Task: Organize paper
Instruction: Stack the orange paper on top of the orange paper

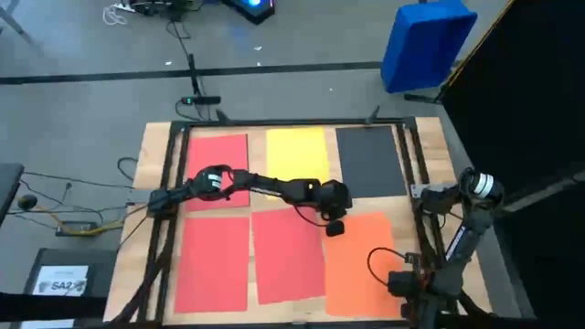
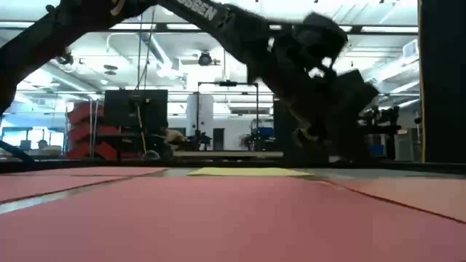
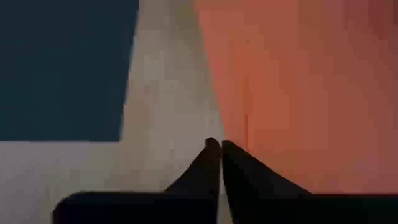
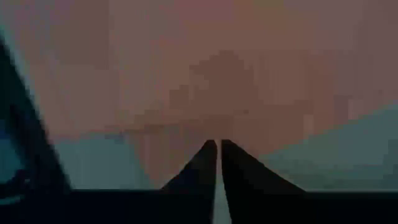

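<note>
- Six sheets of paper are laid flat on the wooden table [image 1: 151, 146] in two rows, filling the middle of the high view.
- In the upper row, a red sheet [image 1: 218, 157] is seen at left, a yellow sheet [image 1: 295, 153] in the middle, and a dark grey sheet [image 1: 370, 161] at right.
- In the lower row, two red sheets [image 1: 213, 263] are followed by an orange sheet [image 1: 361, 265] at lower right.
- The left gripper [image 1: 335, 226] is stretched to the frame's centre, over the orange sheet's upper left corner; its fingers are pressed together and nothing is gripped.
- The right gripper [image 4: 215, 149] is folded at lower right, fingers shut and empty, seemingly above the orange sheet.
</note>
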